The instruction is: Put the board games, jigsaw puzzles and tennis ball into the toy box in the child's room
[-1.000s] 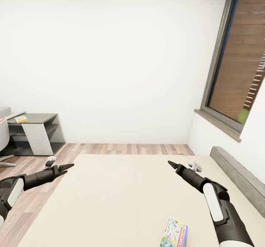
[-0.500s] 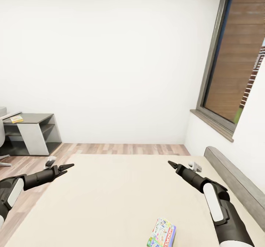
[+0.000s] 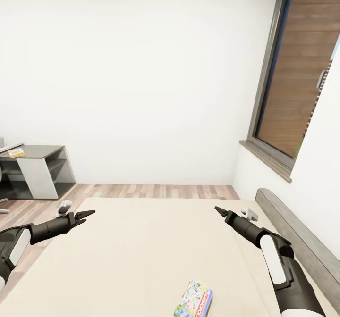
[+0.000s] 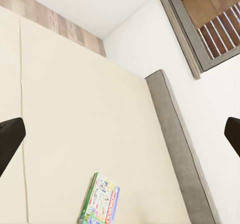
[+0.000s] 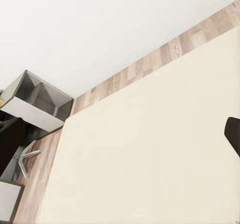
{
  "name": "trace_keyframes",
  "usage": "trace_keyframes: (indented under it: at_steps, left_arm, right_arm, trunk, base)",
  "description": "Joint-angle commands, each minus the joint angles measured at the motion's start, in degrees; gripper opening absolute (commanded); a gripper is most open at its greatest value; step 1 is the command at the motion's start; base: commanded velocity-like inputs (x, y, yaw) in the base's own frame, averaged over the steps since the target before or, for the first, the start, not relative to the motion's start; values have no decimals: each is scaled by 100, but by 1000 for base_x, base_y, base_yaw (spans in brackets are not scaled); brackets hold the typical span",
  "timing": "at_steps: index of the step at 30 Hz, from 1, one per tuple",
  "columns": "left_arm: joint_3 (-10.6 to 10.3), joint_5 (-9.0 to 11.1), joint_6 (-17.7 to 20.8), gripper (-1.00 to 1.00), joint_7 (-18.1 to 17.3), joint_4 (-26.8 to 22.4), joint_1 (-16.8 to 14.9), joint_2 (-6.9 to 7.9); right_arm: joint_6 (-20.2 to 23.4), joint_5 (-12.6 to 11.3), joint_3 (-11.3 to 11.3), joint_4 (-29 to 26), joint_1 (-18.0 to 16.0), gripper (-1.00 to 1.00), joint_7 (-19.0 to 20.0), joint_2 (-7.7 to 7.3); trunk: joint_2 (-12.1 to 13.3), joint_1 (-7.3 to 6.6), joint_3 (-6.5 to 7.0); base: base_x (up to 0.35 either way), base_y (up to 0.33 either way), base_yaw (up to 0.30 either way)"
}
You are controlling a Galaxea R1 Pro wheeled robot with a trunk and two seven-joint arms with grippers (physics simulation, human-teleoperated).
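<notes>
Across the lower half of the head view spreads the bed point(image 3: 141, 255), its plain beige mattress bare apart from one board game point(image 3: 193, 299), the colourful pale Monopoly box, lying flat near the bottom edge right of centre; the grey headboard point(image 3: 302, 241) runs along the lower right, under a dark-framed window point(image 3: 297, 71) in the upper right; at lower left the left tool point(image 3: 86, 214) hangs over the mattress edge with its dark fingers wide apart and nothing between them; at lower right the right tool point(image 3: 219, 210) points toward the frame centre over the bed, also empty-handed, its fingers equally wide apart; both tools sit well apart from the box; wood-plank floor point(image 3: 156, 190) shows beyond the bed, and a grey shelf unit point(image 3: 40, 171) stands at mid left; the left wrist view shows the same box point(image 4: 100, 200) on the mattress near the headboard point(image 4: 180, 154).
</notes>
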Motion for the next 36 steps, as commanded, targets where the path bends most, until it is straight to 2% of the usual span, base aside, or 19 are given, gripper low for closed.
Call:
trace_keyframes:
  at_steps: [1, 20, 28, 32, 35, 36]
  left_arm:
    - [5, 16, 34, 100, -8, 2, -3, 0]
    - [5, 16, 34, 100, -11, 2, -4, 0]
    - [8, 20, 40, 100, -54, -18, -5, 4]
    - [5, 24, 82, 100, -262, -196, -5, -5]
    - [-26, 25, 245, 100, -464, -443, -28, -49]
    - [-37, 23, 434, 100, -549, -635, -48, -65]
  right_arm:
    - [34, -5, -11, -1, -4, 100, 21, 2]
    - [42, -19, -15, 1, -4, 100, 17, -25]
    - [33, -19, -11, 17, -4, 100, -22, 8]
    - [42, -19, -16, 72, -4, 100, -66, 14]
    - [78, -19, 20, 166, -4, 100, -164, 6]
    - [101, -19, 81, 233, -2, 100, -252, -5]
  trunk:
    - [-7, 2, -6]
    - [-7, 2, -91]
    - [-7, 2, -93]
    - [-7, 2, -93]
    - [-7, 2, -93]
    - [-7, 2, -93]
  base:
    - [0, -57, 0]
    - [0, -7, 0]
    - [0, 0, 0]
    - [0, 0, 0]
    - [0, 0, 0]
    - [0, 0, 0]
